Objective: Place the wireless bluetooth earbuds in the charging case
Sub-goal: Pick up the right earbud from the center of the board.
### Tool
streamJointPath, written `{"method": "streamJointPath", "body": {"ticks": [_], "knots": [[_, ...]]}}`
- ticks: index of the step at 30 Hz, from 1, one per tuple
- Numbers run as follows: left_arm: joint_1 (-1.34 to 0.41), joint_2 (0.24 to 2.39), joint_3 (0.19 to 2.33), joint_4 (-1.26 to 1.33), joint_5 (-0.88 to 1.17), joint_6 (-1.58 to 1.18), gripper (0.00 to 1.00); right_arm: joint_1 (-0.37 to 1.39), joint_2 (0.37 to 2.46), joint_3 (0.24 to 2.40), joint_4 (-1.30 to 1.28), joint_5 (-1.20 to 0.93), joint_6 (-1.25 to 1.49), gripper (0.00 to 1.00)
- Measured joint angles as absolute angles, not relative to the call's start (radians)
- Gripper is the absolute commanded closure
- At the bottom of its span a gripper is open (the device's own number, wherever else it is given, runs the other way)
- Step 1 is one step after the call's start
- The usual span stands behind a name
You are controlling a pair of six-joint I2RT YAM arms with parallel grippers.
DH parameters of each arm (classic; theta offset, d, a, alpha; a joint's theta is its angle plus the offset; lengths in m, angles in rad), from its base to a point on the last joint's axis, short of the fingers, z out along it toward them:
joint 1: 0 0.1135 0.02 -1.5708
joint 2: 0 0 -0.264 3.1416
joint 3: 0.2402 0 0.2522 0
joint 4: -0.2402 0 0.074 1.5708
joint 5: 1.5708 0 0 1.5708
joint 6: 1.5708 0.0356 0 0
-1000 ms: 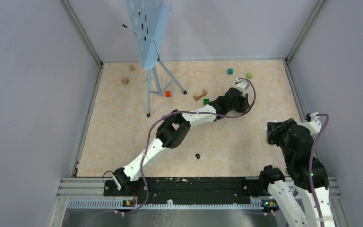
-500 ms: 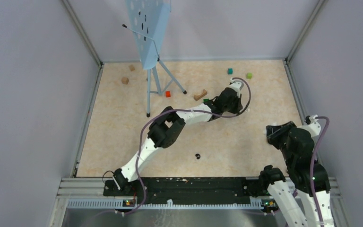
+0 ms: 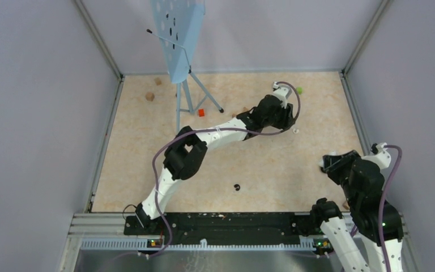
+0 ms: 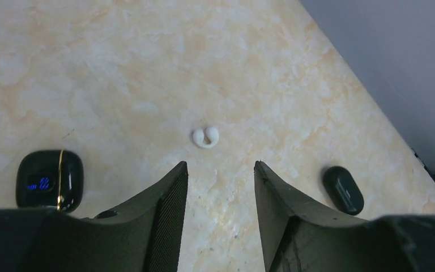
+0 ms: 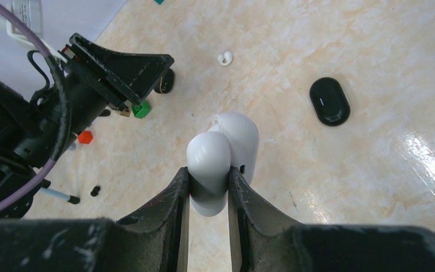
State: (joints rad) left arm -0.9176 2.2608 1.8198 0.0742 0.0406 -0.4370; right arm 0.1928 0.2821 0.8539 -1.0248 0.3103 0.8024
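Observation:
The white wireless bluetooth earbuds point(image 4: 205, 137) lie together on the table just beyond my left gripper point(image 4: 221, 170), whose jaws stand open and empty above the surface. From above, the white earbuds point(image 3: 295, 131) sit just right of the left gripper point(image 3: 288, 120) right of centre. My right gripper point(image 5: 208, 173) is shut on the white charging case point(image 5: 224, 150), held over the table at the right point(image 3: 323, 164). Tiny black earbuds point(image 3: 237, 187) lie near the table's front middle.
A black case with a blue display point(image 4: 49, 179) and a black oval case point(image 4: 343, 190) flank the white earbuds. A blue stand point(image 3: 178, 39) on a tripod occupies the back left. Green point(image 3: 299, 90), red point(image 3: 201, 113) and wooden point(image 3: 149, 96) blocks are scattered at the back.
My left gripper closed, then opened, and its arm swung toward the back of the table. The right arm drew back toward the near edge, still holding the white case.

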Motion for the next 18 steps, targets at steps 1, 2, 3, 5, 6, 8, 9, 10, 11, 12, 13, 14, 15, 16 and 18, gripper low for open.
{"method": "streamJointPath", "body": {"ticks": [1, 2, 3, 5, 6, 8, 9, 10, 11, 12, 13, 14, 15, 16, 18], "knots": [[-0.918, 2.280, 1.856, 0.051, 0.040, -0.437, 0.47, 0.193, 0.282, 0.856, -1.026, 0.315, 0.798, 1.00], [-0.918, 2.310, 1.907, 0.027, 0.039, -0.439, 0.47, 0.193, 0.282, 0.858, -1.028, 0.321, 0.793, 1.00], [-0.918, 2.350, 1.970, 0.000, 0.039, -0.440, 0.47, 0.193, 0.282, 0.859, -1.028, 0.325, 0.788, 1.00], [-0.918, 2.417, 2.062, -0.027, 0.039, -0.443, 0.47, 0.193, 0.282, 0.859, -1.028, 0.330, 0.781, 1.00], [-0.918, 2.447, 2.091, -0.031, 0.036, -0.445, 0.46, 0.193, 0.282, 0.859, -1.028, 0.332, 0.778, 1.00], [-0.918, 2.484, 2.110, -0.038, 0.033, -0.447, 0.44, 0.193, 0.282, 0.859, -1.028, 0.334, 0.776, 1.00], [-0.920, 2.501, 2.110, -0.040, 0.027, -0.447, 0.40, 0.193, 0.282, 0.859, -1.029, 0.335, 0.774, 1.00], [-0.921, 2.517, 2.111, -0.042, 0.016, -0.446, 0.35, 0.193, 0.282, 0.859, -1.029, 0.335, 0.769, 1.00], [-0.923, 2.532, 2.111, -0.046, 0.005, -0.443, 0.31, 0.193, 0.282, 0.859, -1.028, 0.335, 0.767, 1.00], [-0.923, 2.545, 2.112, -0.050, -0.001, -0.439, 0.29, 0.193, 0.282, 0.859, -1.028, 0.335, 0.765, 1.00], [-0.925, 2.558, 2.112, -0.054, -0.011, -0.437, 0.28, 0.193, 0.282, 0.859, -1.028, 0.335, 0.762, 1.00], [-0.928, 2.571, 2.115, -0.051, -0.022, -0.430, 0.27, 0.193, 0.282, 0.859, -1.028, 0.334, 0.760, 1.00], [-0.931, 2.579, 2.130, -0.043, -0.027, -0.426, 0.26, 0.193, 0.283, 0.859, -1.027, 0.334, 0.760, 1.00], [-0.934, 2.584, 2.141, -0.045, -0.037, -0.416, 0.26, 0.193, 0.284, 0.859, -1.026, 0.334, 0.760, 1.00], [-0.946, 2.595, 2.164, -0.047, -0.057, -0.395, 0.29, 0.193, 0.284, 0.859, -1.023, 0.329, 0.760, 1.00]]}}
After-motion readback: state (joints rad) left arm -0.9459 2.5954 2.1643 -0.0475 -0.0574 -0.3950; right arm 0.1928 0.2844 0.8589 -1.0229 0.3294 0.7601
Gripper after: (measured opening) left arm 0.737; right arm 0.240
